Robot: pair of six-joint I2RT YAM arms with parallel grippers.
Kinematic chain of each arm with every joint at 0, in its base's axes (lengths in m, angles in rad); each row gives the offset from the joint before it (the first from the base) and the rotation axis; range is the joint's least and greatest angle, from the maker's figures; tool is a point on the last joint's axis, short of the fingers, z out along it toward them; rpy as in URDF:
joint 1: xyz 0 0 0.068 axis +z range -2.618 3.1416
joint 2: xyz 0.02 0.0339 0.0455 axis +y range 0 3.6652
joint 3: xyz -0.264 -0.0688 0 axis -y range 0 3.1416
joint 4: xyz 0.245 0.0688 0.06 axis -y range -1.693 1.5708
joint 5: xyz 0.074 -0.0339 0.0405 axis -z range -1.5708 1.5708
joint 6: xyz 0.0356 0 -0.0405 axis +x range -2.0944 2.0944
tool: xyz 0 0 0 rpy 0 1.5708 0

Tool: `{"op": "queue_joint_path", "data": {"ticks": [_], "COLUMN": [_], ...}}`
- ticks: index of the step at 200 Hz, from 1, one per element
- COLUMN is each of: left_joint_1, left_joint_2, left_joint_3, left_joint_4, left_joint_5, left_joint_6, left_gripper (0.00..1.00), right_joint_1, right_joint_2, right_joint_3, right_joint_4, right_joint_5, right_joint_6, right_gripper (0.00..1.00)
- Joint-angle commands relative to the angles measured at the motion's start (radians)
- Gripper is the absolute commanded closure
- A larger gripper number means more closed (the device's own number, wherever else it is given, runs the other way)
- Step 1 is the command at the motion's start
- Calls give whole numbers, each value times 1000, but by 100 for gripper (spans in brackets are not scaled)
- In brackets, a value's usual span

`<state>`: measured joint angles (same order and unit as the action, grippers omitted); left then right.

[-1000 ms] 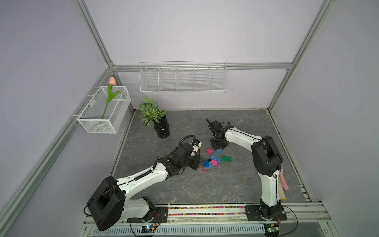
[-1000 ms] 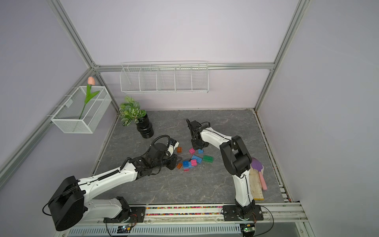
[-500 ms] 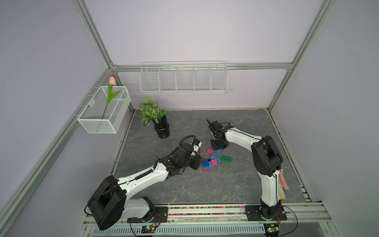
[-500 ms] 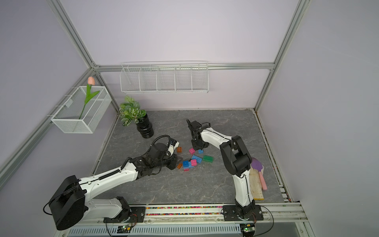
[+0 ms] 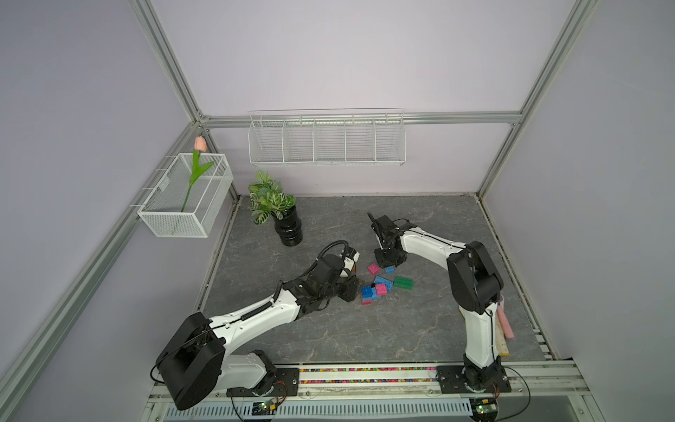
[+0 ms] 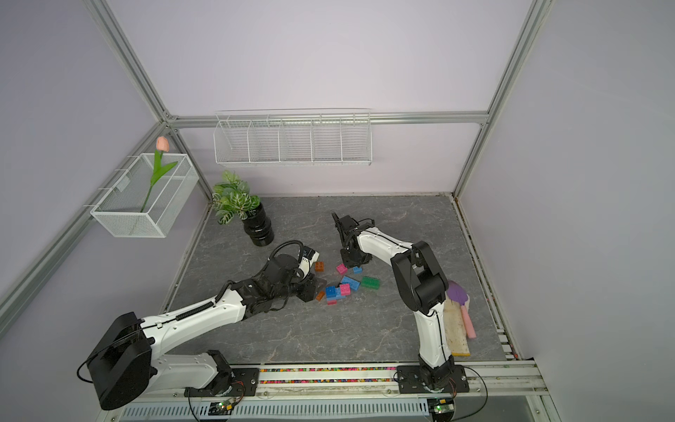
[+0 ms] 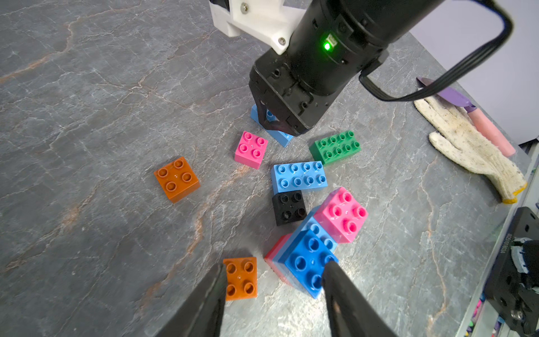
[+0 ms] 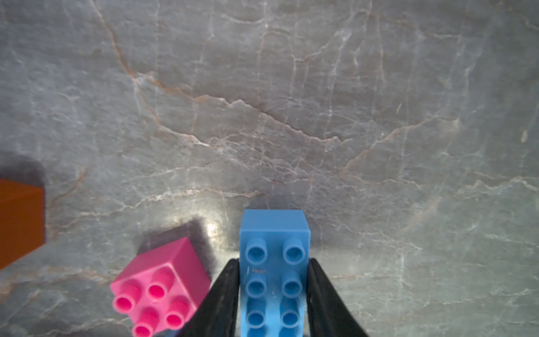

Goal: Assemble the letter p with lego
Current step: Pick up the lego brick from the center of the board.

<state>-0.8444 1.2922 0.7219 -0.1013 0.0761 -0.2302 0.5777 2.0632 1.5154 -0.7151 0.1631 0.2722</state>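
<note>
The body of my right gripper point(image 7: 272, 124) covers most of the light blue brick point(image 7: 283, 137) between its fingers. To the left, an orange brick point(image 8: 20, 221) is blurred and cut off by the picture's edge. A red brick point(image 7: 274, 252) shows only a sliver under the blue stack point(image 7: 309, 262).

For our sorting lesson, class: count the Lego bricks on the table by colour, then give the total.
Pink bricks: 2
Orange bricks: 2
Light blue bricks: 3
Dark blue brick: 1
Green brick: 1
Black brick: 1
Red brick: 1
Total: 11
</note>
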Motion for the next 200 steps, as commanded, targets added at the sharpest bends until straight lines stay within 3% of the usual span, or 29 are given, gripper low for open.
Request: {"op": "queue_joint_path", "data": {"ticks": [1,54,84,112,137,200], "left_joint_1": [7,7,6,5,5,-19], "left_joint_2": [-13,-21,-70,-141,-170,-62], "left_joint_3": [-17,-30,-92,-215,-365,-373], "left_joint_4": [22,39,123,301,571,667], "left_joint_5": [-1,7,69,193,262,173], "left_joint_6": [-1,7,61,168,261,386], "left_gripper": [43,42,40,38,32,29], "right_joint_1": [-4,-4,-7,-24,-48,-106], "right_joint_2": [20,18,-49,-167,-295,-628], "right_joint_3": [-11,-20,-58,-110,-173,-378], "right_joint_4": [-3,2,32,62,89,132], "right_joint_5": [-12,-7,-6,-20,-44,-98], "right_joint_6": [11,9,7,1,-9,-13], "right_gripper": [62,72,74,74,74,74]}}
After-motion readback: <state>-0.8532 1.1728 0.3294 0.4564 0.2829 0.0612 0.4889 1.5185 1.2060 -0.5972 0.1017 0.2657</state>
